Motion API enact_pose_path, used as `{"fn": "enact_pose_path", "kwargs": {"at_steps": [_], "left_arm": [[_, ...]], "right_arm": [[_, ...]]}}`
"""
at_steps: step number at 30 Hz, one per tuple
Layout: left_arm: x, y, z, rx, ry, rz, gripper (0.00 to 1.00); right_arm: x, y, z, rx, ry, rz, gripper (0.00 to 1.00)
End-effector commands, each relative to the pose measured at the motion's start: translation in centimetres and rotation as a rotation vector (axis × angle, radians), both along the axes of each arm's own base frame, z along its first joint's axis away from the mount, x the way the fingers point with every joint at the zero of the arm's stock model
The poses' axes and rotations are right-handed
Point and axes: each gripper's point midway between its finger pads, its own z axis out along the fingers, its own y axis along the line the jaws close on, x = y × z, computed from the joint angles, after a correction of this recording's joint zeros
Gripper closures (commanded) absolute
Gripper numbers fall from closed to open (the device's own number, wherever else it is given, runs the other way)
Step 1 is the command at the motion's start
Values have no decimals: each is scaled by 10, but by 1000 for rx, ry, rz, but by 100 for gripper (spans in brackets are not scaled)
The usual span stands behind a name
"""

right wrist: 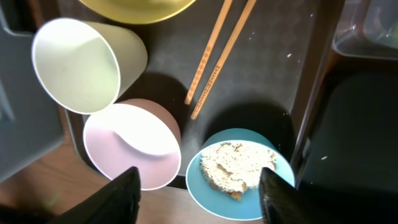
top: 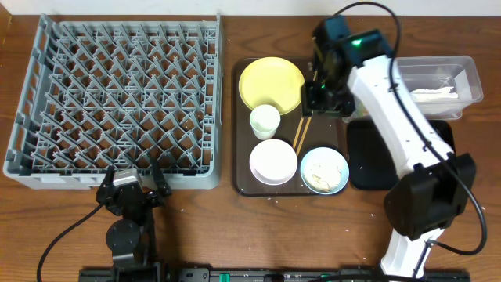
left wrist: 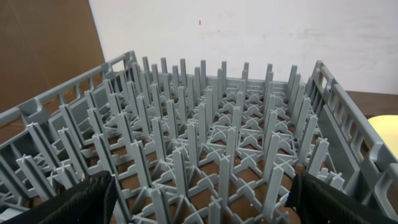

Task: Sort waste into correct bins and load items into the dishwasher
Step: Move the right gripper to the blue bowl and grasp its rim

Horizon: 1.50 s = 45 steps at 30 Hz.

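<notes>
Large square grey plastic dish rack on the left. Left gripper at its near edge, jaws wide, holding nothing. Dark brown tray carries round yellow plate, white cup, white bowl, wooden chopsticks and light blue bowl of rice scraps. Right gripper over the tray's far right corner, jaws apart, holding nothing.

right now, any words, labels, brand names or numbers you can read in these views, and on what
None can be read.
The chopsticks carry a row of small dark marks near their lower ends, too small and blurred to read.
The dish rack and the yellow plate show no print.
</notes>
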Motion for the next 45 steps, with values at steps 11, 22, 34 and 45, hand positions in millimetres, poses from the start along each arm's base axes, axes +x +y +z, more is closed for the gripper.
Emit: {"fn": "enact_pose_path", "kwargs": {"at_steps": [11,22,34,45], "left_arm": [[-2,3,-18,4,56,17,8],[-2,3,-18,4,56,17,8],[-2,3,-18,4,56,17,8],[-2,3,-18,4,56,17,8]], "right_arm": [[-33,-7,-58,-110,114,-219,55],[-57,-10,-94,-158,190,-463,57],[-60,-4,-96,-162,183,-441,62],[-64,5,-102,-177,157,-400,75]]}}
